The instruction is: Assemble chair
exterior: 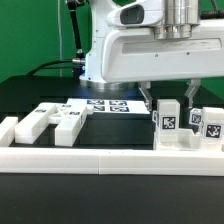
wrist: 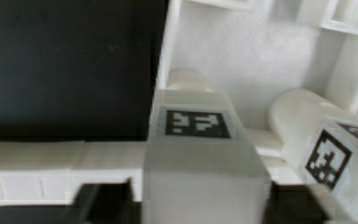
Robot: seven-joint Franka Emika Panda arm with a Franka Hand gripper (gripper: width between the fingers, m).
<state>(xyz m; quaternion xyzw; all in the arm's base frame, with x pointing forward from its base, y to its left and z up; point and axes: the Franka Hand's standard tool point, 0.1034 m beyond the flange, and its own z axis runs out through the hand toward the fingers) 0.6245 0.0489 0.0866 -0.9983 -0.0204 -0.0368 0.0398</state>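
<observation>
Loose white chair pieces with black-and-white tags lie about the black table. One upright white chair piece (exterior: 168, 121) stands near the front rail at the exterior view's right. My gripper (exterior: 168, 106) comes down over it, with one finger on each side. In the wrist view the same chair piece (wrist: 197, 150) fills the space between my gripper's (wrist: 197, 203) dark fingers (wrist: 108, 205). Both fingers stand at its sides, but the gripper is not yet shut on it. The piece still rests on another white chair part.
Two more tagged pieces (exterior: 196, 120) (exterior: 213, 126) stand just to the right of the one between my fingers; one of them (wrist: 329, 145) lies close beside it. Other pieces (exterior: 35, 122) (exterior: 68, 125) lie at the left. The marker board (exterior: 105, 105) lies behind. A low white rail (exterior: 110, 157) runs along the front.
</observation>
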